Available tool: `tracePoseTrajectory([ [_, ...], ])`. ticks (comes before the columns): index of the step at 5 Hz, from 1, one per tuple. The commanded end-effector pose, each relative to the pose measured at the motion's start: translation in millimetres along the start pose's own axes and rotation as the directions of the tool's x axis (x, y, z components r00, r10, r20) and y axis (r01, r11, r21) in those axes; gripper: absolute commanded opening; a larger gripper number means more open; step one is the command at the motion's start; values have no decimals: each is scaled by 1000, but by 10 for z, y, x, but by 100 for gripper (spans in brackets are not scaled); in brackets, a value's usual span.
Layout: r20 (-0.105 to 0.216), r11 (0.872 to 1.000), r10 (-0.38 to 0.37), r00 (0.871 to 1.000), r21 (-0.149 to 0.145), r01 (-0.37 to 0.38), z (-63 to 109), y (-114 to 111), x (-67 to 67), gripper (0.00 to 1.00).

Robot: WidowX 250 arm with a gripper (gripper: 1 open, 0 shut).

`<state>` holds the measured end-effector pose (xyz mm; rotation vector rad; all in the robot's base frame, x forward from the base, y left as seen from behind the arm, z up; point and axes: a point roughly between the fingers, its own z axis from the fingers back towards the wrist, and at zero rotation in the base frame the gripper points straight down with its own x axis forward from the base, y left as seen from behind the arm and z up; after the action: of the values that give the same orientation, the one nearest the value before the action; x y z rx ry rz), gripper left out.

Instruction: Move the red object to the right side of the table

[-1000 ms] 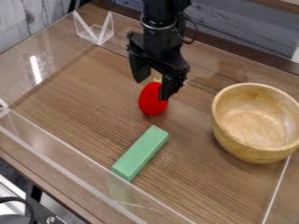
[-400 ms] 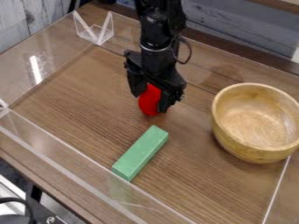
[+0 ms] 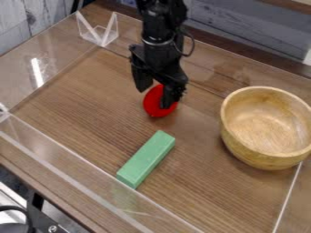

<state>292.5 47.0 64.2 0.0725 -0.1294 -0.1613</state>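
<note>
From the single camera view, the black arm reaches straight down near the middle of the brown wooden surface [image 3: 73, 109], and its gripper [image 3: 158, 95] stands with jaws spread wide on either side of the red toy fruit [image 3: 158, 105]. The fingers straddle the fruit's upper part; whether they touch it cannot be told, and they are not closed on it. The fruit rests on the surface, roughly central, left of the wooden bowl [image 3: 266, 126] and behind the flat green block [image 3: 147, 157], apart from both. Low clear walls [image 3: 49, 155] edge the surface, and the bowl sits at the right side.
</note>
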Motion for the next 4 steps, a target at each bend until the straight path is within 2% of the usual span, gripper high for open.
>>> tracePoseTrajectory([
  [1, 69, 1000, -10, 998, 16, 9, 312, 31, -44, 100],
  [2, 68, 999, -33, 997, 18, 32, 363, -19, -108, 100],
  [4, 57, 999, 16, 998, 37, -18, 523, -49, -99, 100],
])
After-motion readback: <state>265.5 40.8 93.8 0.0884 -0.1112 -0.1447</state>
